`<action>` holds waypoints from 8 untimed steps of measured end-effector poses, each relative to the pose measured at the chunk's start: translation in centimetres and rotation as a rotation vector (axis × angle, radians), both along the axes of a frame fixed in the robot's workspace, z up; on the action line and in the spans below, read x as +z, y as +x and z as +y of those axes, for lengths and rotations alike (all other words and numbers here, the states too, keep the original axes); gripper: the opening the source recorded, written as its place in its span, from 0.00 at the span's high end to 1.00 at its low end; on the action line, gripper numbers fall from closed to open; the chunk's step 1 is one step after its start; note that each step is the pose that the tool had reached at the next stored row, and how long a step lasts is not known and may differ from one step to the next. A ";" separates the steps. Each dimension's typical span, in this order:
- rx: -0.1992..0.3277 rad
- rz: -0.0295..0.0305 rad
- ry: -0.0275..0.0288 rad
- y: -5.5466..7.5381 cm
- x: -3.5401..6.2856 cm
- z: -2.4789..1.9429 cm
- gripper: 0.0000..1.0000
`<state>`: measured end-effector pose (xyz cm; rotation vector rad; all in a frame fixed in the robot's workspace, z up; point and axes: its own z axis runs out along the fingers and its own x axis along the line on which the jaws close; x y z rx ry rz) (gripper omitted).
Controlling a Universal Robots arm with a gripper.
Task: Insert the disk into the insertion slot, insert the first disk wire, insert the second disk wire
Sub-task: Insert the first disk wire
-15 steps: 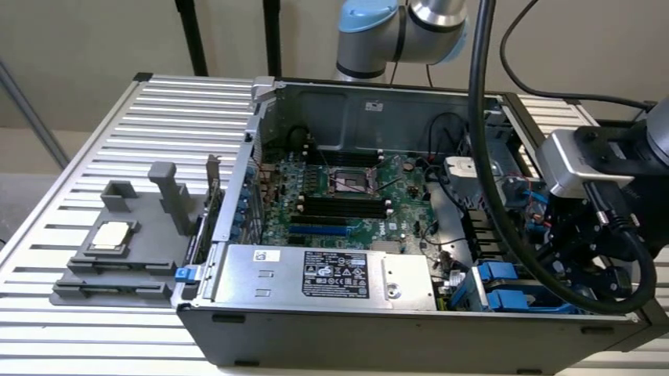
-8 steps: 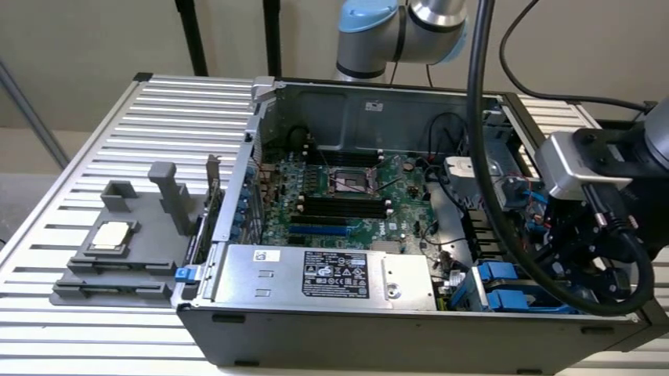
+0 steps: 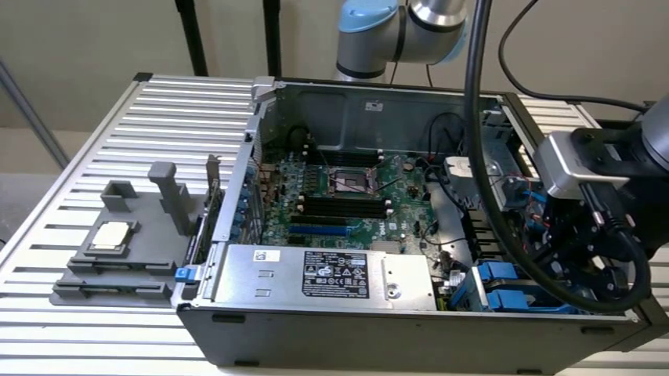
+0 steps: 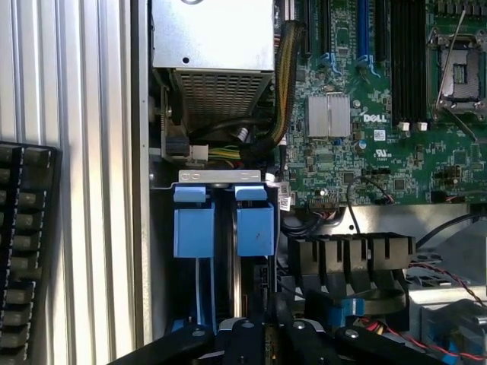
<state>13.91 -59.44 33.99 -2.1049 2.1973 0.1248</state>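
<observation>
Two blue tabs (image 4: 190, 232) stand in the insertion slot (image 4: 221, 176) just ahead of our claw (image 4: 266, 331), most likely pinched on something small. We judge the disk (image 4: 256, 228) seated there; both wires look left to do.

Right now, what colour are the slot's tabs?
Bright blue; the tabs show best in the wrist view.

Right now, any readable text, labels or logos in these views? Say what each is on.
"DELL": white print on the green board.
Too small to read: black label on the power-supply box.
Too small to read: white sticker beside that label.
</observation>
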 end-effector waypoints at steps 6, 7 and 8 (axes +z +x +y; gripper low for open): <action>0.000 0.0000 -0.0033 0.1 -0.03 0.06 0.84; 0.000 0.0000 -0.0041 0.1 -0.06 0.06 0.84; 0.000 0.0000 -0.0047 0.1 -0.09 0.06 0.84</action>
